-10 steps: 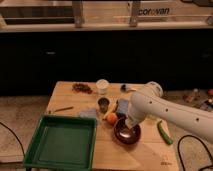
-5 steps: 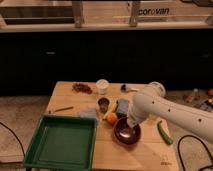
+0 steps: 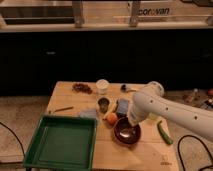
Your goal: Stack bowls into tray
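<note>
The dark reddish-brown bowls [image 3: 126, 133] sit nested on the wooden table, right of centre. The green tray [image 3: 35, 150] lies at the table's front left corner and holds nothing; a gap of table separates it from the bowls. My white arm reaches in from the right and bends down over the bowls. The gripper [image 3: 131, 121] is at the end of the arm, right above the far rim of the bowls, mostly hidden by the wrist.
An orange [image 3: 111, 119] lies just left of the bowls, with a small dark cup [image 3: 103, 105] and a blue packet [image 3: 122, 106] behind it. A white cup [image 3: 102, 86] and a brown snack [image 3: 82, 88] are at the back. A green cucumber [image 3: 164, 132] lies at the right.
The arm has stayed over the bowls with hardly any shift. The bowls and the tray are where they were.
</note>
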Motion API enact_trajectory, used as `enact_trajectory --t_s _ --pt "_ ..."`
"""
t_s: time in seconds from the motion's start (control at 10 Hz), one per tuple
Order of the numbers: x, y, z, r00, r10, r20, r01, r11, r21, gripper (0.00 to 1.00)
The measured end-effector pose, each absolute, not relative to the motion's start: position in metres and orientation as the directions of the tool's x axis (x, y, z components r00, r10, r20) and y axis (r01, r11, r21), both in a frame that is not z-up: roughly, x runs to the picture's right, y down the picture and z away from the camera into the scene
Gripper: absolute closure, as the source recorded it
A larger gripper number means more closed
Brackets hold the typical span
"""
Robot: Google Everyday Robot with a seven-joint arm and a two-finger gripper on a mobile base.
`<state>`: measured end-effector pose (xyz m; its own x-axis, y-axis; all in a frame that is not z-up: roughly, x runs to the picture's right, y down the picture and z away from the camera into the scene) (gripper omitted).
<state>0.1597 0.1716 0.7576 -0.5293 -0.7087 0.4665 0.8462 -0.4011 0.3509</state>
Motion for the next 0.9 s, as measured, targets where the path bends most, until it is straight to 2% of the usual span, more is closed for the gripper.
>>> enact_trajectory --t_s 0.9 --pt "0.164 0.183 0.783 -0.52 -0.701 0.488 0.848 -0.354 0.395 0.2"
